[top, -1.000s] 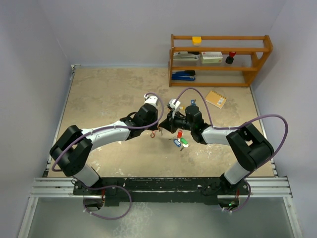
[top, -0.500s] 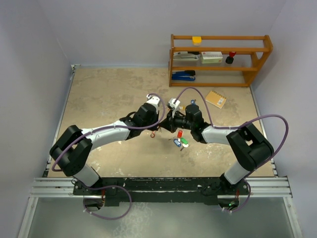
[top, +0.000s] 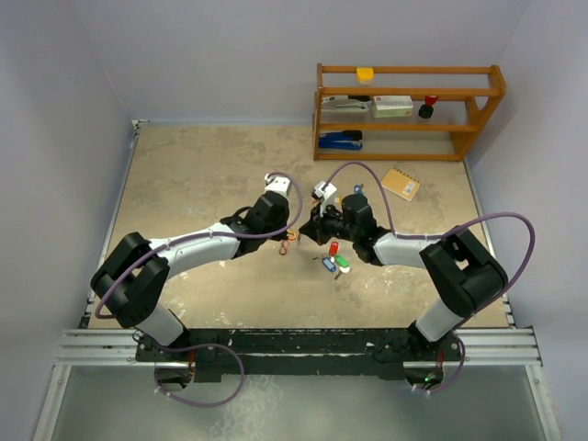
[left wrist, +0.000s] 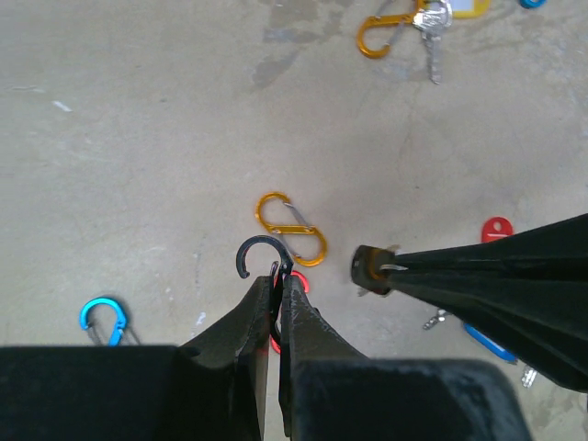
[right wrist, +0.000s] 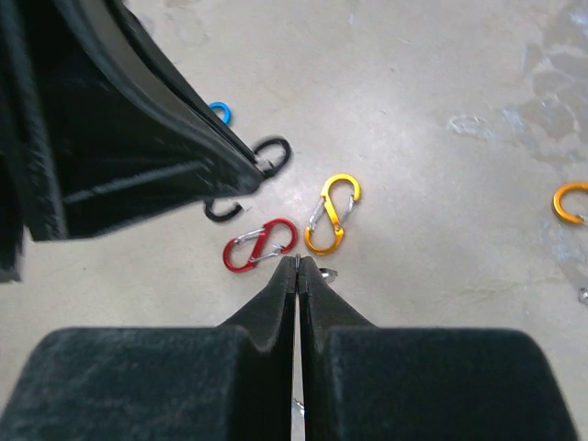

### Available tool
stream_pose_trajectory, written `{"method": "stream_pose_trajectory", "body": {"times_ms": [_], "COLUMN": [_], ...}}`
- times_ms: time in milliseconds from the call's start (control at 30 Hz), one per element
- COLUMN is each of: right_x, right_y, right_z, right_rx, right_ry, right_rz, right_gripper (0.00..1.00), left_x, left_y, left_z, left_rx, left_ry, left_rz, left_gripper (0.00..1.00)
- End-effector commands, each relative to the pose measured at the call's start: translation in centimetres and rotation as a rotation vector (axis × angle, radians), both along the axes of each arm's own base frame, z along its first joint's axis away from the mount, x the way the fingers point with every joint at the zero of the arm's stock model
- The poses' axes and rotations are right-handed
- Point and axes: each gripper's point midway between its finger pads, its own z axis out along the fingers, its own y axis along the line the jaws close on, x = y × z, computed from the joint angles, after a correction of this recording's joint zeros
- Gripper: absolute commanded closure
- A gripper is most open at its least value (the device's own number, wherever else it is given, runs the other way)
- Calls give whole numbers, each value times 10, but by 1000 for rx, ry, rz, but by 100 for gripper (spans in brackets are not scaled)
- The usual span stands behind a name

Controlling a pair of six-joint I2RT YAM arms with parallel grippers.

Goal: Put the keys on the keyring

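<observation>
My left gripper (left wrist: 277, 280) is shut on a black S-shaped keyring (left wrist: 262, 257) whose open upper hook sticks out past the fingertips. My right gripper (right wrist: 299, 264) is shut on a thin metal key (right wrist: 299, 260); only a sliver of it shows between the tips. In the left wrist view the right gripper (left wrist: 372, 269) points at the hook from the right, a short gap away. Both grippers hover over the table's middle (top: 299, 233). Loose keys with red (top: 333, 248), blue (top: 328, 265) and green (top: 342, 262) tags lie just right of them.
A red clip (right wrist: 260, 244) and an orange clip (right wrist: 332, 213) lie on the table under the grippers, a blue clip (left wrist: 103, 317) to the left. Another orange clip (left wrist: 378, 35) carries keys with a yellow tag (left wrist: 464, 7). A wooden shelf (top: 409, 110) and a notepad (top: 401, 183) stand behind.
My left gripper with the black keyring has drawn slightly left, away from the right gripper's tips. The right arm has barely moved.
</observation>
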Motion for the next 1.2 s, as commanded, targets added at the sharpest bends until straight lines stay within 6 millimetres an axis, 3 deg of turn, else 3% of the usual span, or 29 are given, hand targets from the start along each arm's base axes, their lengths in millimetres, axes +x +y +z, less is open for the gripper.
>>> {"method": "stream_pose_trajectory", "body": {"times_ms": [0,167,433,767,1167], "right_x": [19,25,31,33,16], "right_y": [-6,-13,-24,-34,-48], "right_z": [8,-4,-17,-22,-21], "right_rx": [-32,-61,-112,-129,-144], "right_ry": [-2,42,82,125,135], "right_rz": [-103,-170,-249,-318,-327], "right_gripper": [100,99,64,59,55], "left_x": [16,16,17,18,16], "left_y": [21,25,25,26,29], "left_z": [29,29,24,21,18], "left_rx": [-26,-33,-32,-26,-28], "left_ry": [-72,-72,-64,-59,-55], "left_rz": [124,136,136,143,147], "left_gripper": [100,100,100,100,100]}}
